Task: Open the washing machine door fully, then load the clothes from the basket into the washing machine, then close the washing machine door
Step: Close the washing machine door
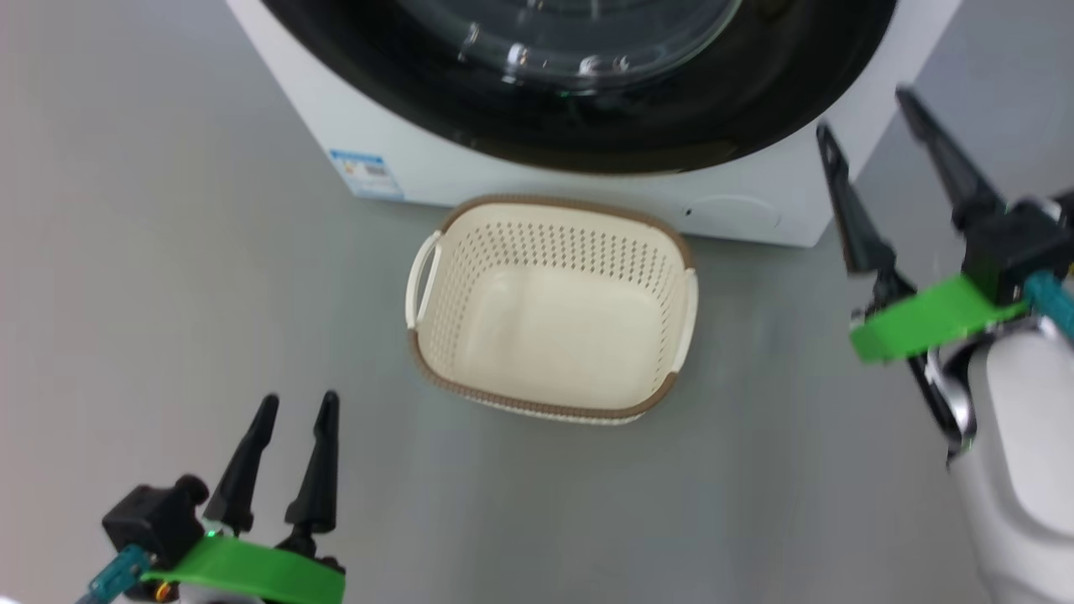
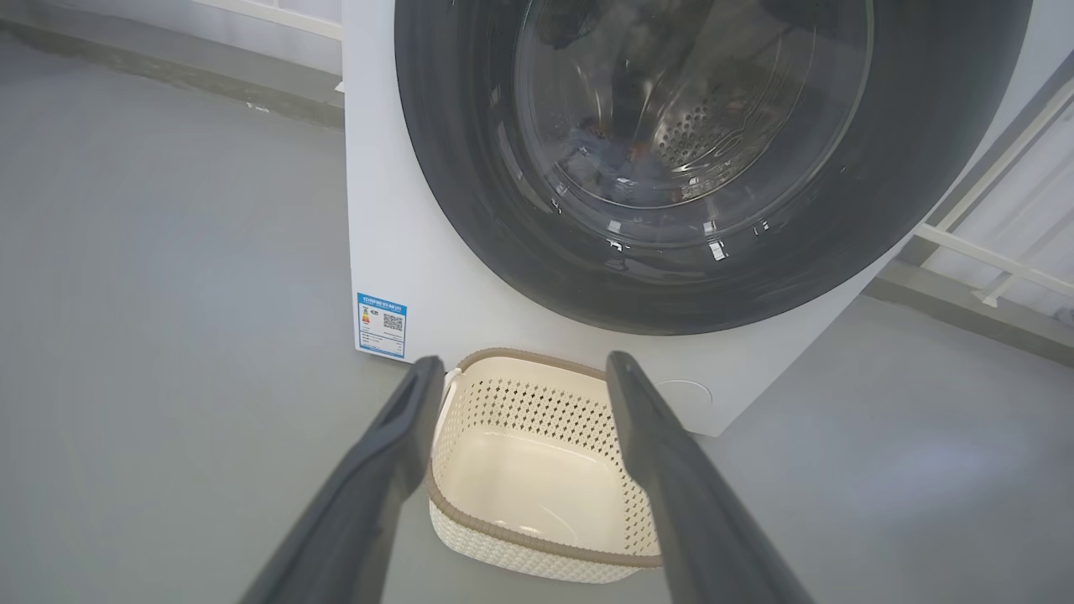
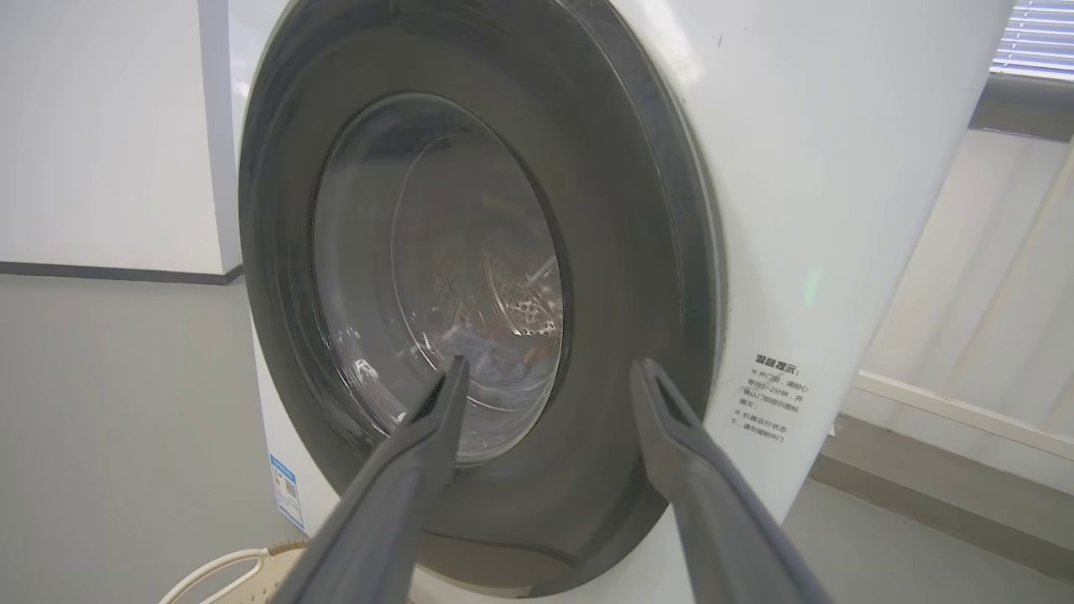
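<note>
Before the washing machine [image 1: 436,168], the basket [image 1: 545,252] stands, floor [image 1: 185,294] either side

1. smooth grey floor [image 1: 168,294] carries everything here.
2. the white washing machine [image 1: 436,168] stands directly on it.
3. the cream basket [image 1: 545,247] sits upright on it, just in front of the washing machine.

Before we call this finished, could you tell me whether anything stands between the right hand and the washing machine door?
Nothing visible does. The open right hand points at the door, which looks shut, with a clear gap between them. The empty basket sits on the floor below the door, out of the way.
</note>
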Robot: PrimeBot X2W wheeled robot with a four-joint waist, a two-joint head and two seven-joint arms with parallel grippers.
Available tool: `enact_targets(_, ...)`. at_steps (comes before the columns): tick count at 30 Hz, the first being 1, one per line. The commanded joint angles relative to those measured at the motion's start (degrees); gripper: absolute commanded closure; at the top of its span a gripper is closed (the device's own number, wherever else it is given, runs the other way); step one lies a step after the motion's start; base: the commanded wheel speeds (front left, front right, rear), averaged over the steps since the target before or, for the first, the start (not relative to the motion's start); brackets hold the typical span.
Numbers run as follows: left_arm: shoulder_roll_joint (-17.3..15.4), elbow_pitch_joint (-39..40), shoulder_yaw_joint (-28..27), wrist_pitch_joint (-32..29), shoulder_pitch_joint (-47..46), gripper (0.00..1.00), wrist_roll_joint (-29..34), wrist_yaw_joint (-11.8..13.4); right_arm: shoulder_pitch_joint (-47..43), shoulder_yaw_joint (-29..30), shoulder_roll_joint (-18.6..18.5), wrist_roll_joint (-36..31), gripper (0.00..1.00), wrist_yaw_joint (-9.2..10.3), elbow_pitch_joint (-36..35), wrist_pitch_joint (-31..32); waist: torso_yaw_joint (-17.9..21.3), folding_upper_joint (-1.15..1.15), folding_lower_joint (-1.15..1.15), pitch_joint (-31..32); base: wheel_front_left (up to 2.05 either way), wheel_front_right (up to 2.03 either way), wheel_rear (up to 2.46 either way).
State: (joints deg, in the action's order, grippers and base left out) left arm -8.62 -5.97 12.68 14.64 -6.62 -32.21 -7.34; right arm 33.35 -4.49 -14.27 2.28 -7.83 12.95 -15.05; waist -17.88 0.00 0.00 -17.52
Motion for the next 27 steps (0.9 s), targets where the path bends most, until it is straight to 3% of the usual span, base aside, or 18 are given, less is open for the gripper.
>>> enact_targets(1, -1.9, 0.4, -2.9, 0.4, 0.8, 0.00, 0.5, -0.1, -3.0, -0.9, 0.6, 0.8, 0.00, 0.34, -2.5, 0.0, 4.5, 0.00, 0.00, 5.8, 0.00, 0.00, 0.00)
enact_targets(13, -2.0, -1.5, -6.9, 0.4, 8.1, 0.00, 5.5, -0.1, -21.8, 0.8, 2.2, 5.2, 0.00, 0.34, -8.4, 0.0, 11.7, 0.00, 0.00, 16.6, 0.00, 0.00, 0.00)
enact_targets(27, -2.9, 0.4, -10.4, 0.4, 10.1, 0.00, 8.4, -0.1, -29.3, 4.1, 4.9, 5.3, 0.00, 0.34, -9.4, 0.0, 17.1, 0.00, 0.00, 18.2, 0.00, 0.00, 0.00)
